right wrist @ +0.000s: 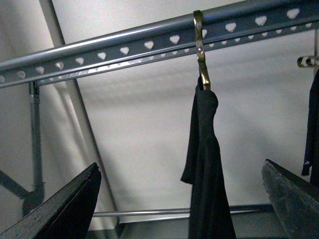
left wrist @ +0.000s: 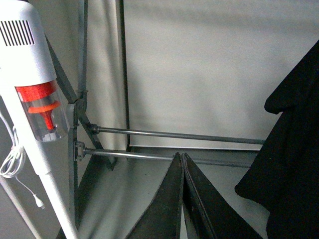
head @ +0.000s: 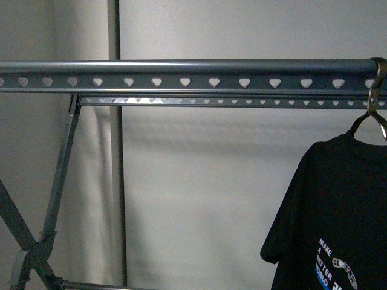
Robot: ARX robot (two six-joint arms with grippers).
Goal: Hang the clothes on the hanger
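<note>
Front view shows the rack, a grey metal frame whose long round rail runs level across the scene, with a flat strip beneath it pierced by a row of heart-shaped holes. A second, thinner pierced strip sits just behind and below. Crossed grey legs slant down at the far left. At the right end, a flat brass-coloured metal hook loops over the rail, and the shirt hangs from it: matte black cloth, short-sleeved, with white block letters, a small drawing and a blue stripe near the lower edge. Neither arm shows in this view.

From the left wrist, the left gripper appears as two dark, flat, wedge-shaped fingers pressed together with nothing between them. Beyond it lie two thin horizontal rods of the frame, a fold of the black cloth at one side, and a glossy white stick vacuum with a clear plastic cup and a red part inside, a white cord dangling beside it.

From the right wrist, the right gripper has its dark, rough-faced fingers spread wide apart, empty. Between them, further off, the shirt is seen edge-on, draped in narrow folds under the hook on the pierced rail.
</note>
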